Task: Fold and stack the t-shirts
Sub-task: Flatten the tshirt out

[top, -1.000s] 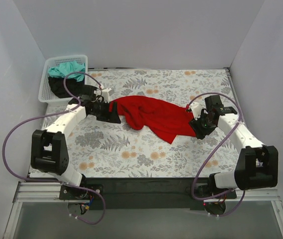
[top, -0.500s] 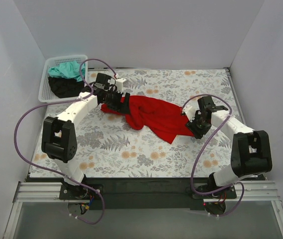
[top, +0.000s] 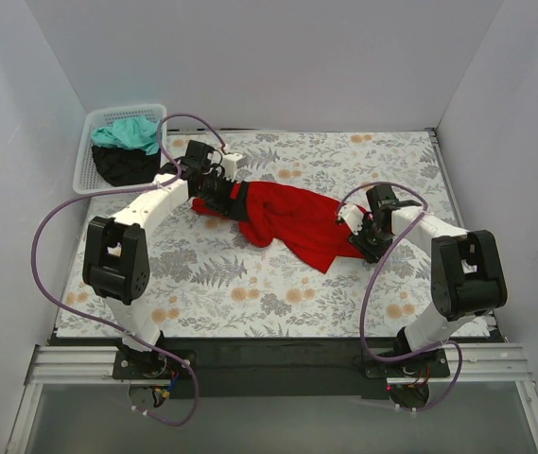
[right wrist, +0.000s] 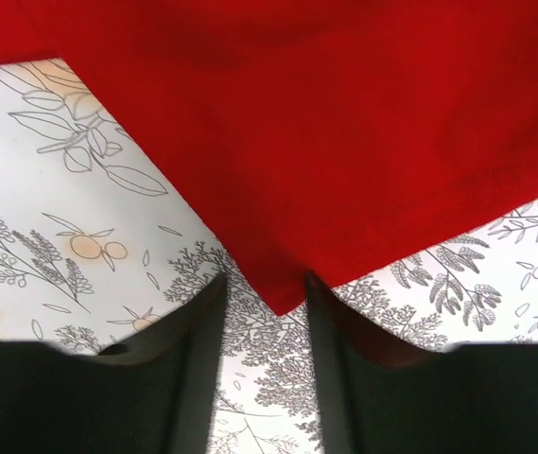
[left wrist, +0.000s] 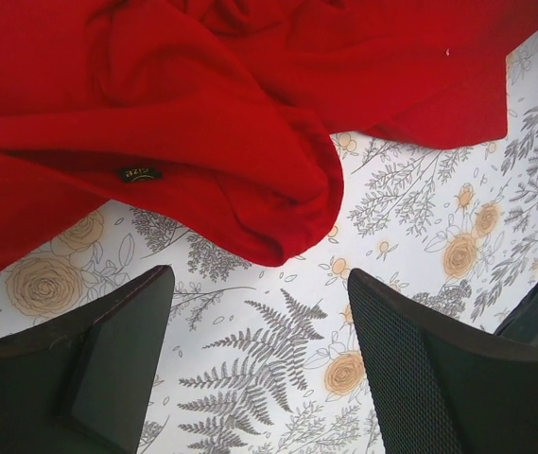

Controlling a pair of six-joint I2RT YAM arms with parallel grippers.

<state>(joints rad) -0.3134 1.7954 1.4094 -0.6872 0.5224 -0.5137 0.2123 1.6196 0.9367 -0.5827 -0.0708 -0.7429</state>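
A bright red t-shirt (top: pixel 292 222) lies crumpled across the middle of the floral table. My left gripper (top: pixel 234 197) is at its left end. In the left wrist view the gripper (left wrist: pixel 259 274) is open wide and empty. A rolled red fold (left wrist: pixel 250 208) with a small label lies just beyond its fingertips (left wrist: pixel 127 331). My right gripper (top: pixel 355 235) is at the shirt's right corner. In the right wrist view its jaws (right wrist: pixel 265 280) stand a little apart, with the pointed red corner (right wrist: pixel 283 298) lying between the fingertips (right wrist: pixel 198 322).
A white lattice basket (top: pixel 83 168) stands at the table's back left corner. It holds a teal shirt (top: pixel 127 132) and a black shirt (top: pixel 122 165). White walls close in the table on three sides. Purple cables loop off both arms.
My left gripper has moved back and to the right onto the shirt's left end. My right gripper has moved down, onto the shirt's right corner. The shirt has barely moved.
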